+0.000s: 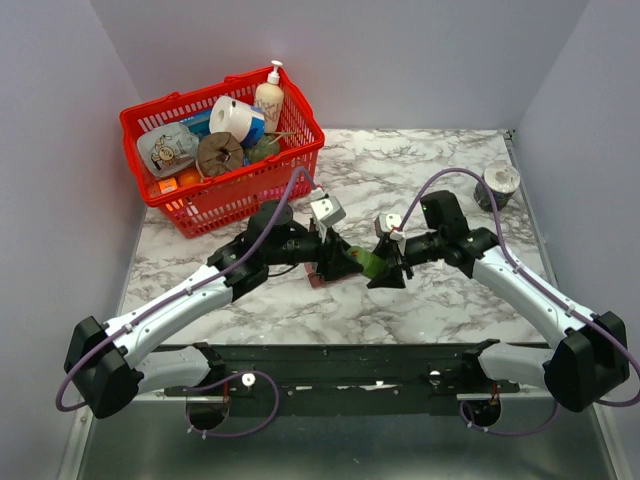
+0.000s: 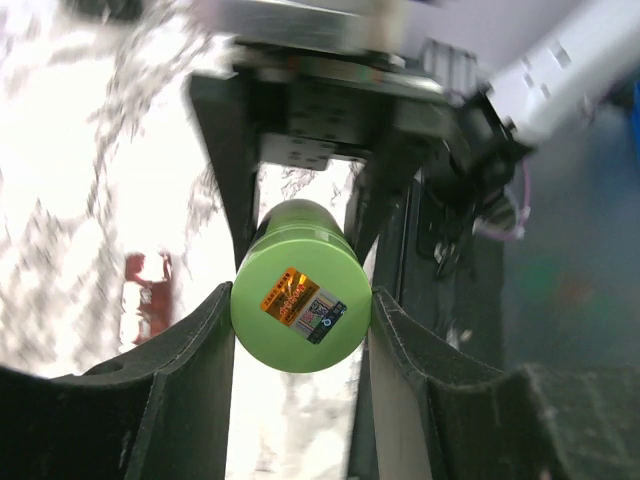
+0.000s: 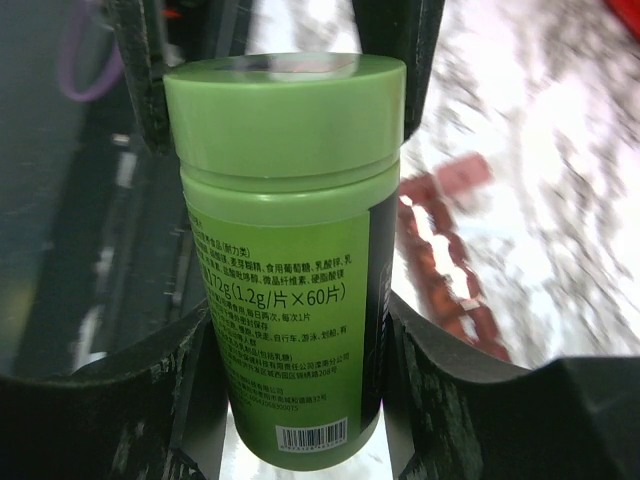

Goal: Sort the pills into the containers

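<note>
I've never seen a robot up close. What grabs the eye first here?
A glossy green plastic pill bottle, held at once by the left pincer and right pincer over the middle of the marble table. Then the red mesh basket, crammed with clutter, at the far left corner.

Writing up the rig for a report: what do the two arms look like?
Left arm and right arm match: white-grey link shells, bulky black joints, black jaws. A purple cable loops along each, and a grey box sits at each wrist.
</note>
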`<action>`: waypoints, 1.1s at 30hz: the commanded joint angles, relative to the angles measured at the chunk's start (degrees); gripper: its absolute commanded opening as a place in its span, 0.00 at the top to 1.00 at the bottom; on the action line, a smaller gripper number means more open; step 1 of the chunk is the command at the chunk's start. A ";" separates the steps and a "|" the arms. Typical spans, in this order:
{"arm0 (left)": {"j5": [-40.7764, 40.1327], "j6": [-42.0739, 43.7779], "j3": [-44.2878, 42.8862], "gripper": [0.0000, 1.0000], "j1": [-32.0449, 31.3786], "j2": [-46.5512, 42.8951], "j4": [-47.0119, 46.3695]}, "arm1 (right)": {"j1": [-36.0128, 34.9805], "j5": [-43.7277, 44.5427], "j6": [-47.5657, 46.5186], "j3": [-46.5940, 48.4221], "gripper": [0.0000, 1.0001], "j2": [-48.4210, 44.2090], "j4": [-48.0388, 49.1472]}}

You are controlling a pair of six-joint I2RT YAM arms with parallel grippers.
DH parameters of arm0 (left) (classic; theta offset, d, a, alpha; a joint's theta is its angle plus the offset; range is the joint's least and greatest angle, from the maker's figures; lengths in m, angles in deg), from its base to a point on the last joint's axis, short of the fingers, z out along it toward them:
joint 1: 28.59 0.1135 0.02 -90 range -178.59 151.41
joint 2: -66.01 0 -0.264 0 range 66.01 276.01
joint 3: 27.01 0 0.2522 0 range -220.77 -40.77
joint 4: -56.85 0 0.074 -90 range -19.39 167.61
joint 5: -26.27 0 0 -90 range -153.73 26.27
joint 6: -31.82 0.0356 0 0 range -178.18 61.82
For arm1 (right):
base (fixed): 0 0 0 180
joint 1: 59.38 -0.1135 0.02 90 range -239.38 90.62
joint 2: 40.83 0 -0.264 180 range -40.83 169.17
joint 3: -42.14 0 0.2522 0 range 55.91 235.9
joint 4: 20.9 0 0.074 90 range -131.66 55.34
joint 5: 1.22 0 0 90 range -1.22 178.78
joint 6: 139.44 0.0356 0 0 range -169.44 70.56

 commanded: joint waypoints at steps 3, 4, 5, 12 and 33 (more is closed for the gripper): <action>-21.99 -50.06 1.26 1.00 -0.55 3.17 2.15 | -0.27 23.00 11.68 -1.89 0.99 -1.03 14.97; -23.94 -52.75 0.65 1.00 -0.91 3.52 3.82 | -0.35 23.88 11.86 -1.89 0.99 -0.94 15.23; -26.57 -55.30 -1.27 1.00 -1.17 3.78 8.80 | -0.35 24.32 12.21 -2.07 0.99 -0.77 15.41; -26.26 -51.75 -6.74 0.39 -1.18 5.89 8.86 | -0.35 17.75 12.12 -3.30 0.99 -1.73 15.42; 10.75 34.42 13.83 0.01 1.46 -16.44 -1.34 | -0.79 -12.59 -25.24 8.92 0.98 6.18 -23.18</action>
